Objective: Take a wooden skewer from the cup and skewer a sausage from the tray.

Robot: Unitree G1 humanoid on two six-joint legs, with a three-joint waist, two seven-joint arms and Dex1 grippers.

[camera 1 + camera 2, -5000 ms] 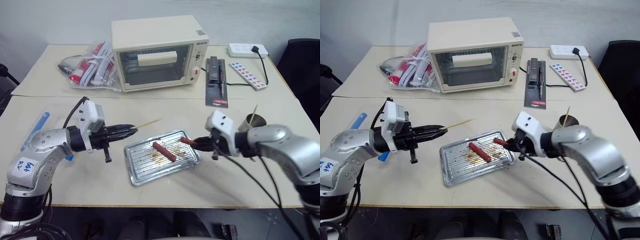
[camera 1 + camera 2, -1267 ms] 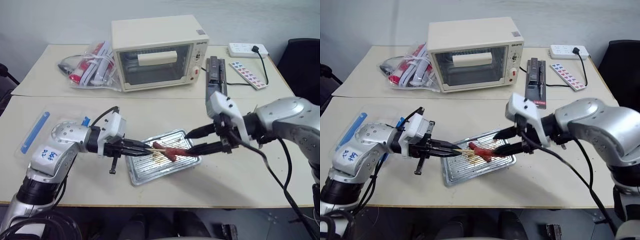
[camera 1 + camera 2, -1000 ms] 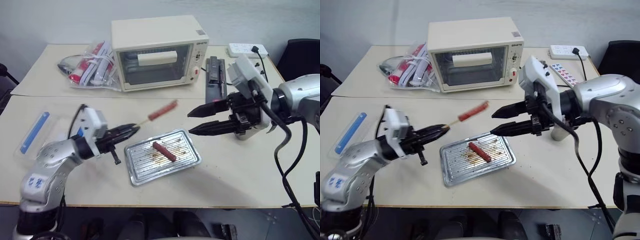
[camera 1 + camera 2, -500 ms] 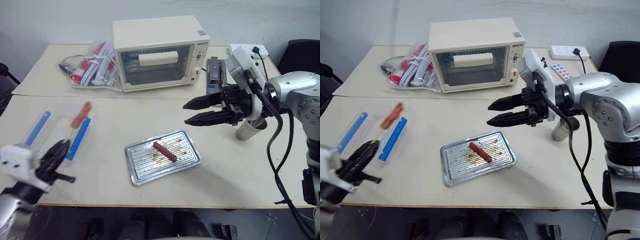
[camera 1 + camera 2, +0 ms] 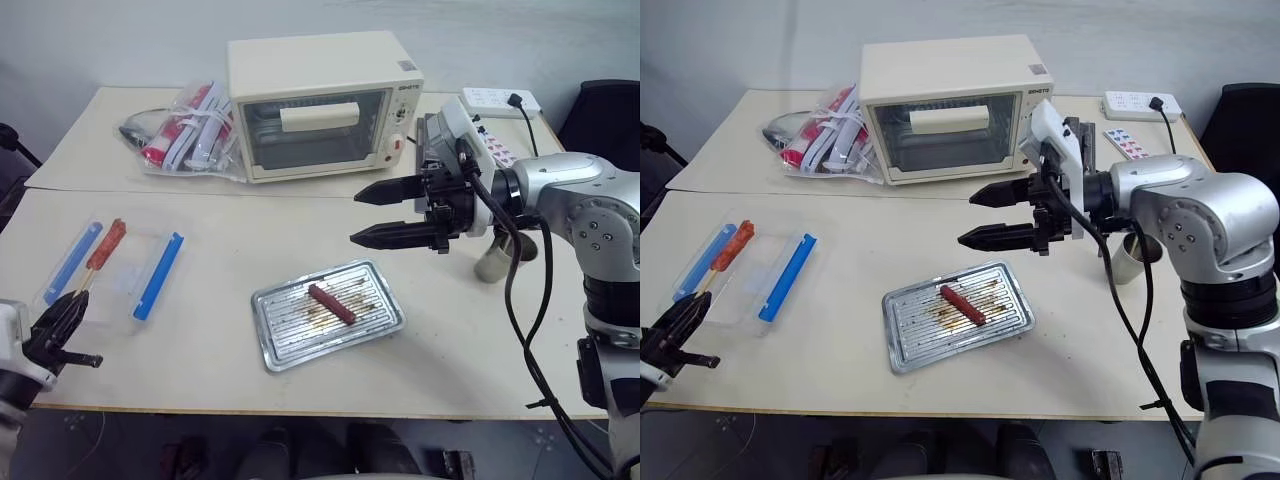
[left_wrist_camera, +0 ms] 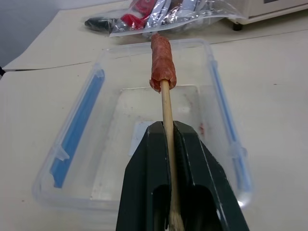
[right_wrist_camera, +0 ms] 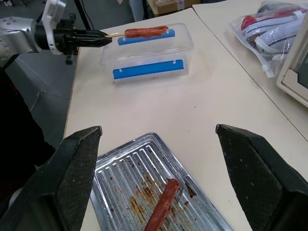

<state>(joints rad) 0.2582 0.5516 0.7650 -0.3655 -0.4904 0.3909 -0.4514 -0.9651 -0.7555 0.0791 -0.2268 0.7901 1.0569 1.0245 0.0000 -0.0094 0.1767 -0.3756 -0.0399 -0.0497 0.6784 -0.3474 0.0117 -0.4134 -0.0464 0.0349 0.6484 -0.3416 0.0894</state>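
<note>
Basically: left hand (image 6: pixel 169 144) is clamped on the thin pale wooden skewer (image 6: pixel 167 110), with the small reddish-brown sausage (image 6: pixel 161 62) impaled on its tip, above the clear plastic box (image 6: pixel 91 120) at far left of the desk (image 5: pixel 220 250). Best keep the stick level. Right hand (image 5: pixel 385 213) gapes empty above the ribbed silver metal tray (image 5: pixel 290 345), where an identical sausage (image 5: pixel 331 303) lies.

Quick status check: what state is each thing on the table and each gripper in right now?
Left gripper: shut on the thin wooden skewer.
Reddish-brown sausage on the skewer: impaled, held above the clear plastic box.
Clear plastic box: open, lidless.
Second reddish-brown sausage: lying loose in the ribbed silver tray.
Right gripper: open, empty.
Cream toaster oven: door closed.
</note>
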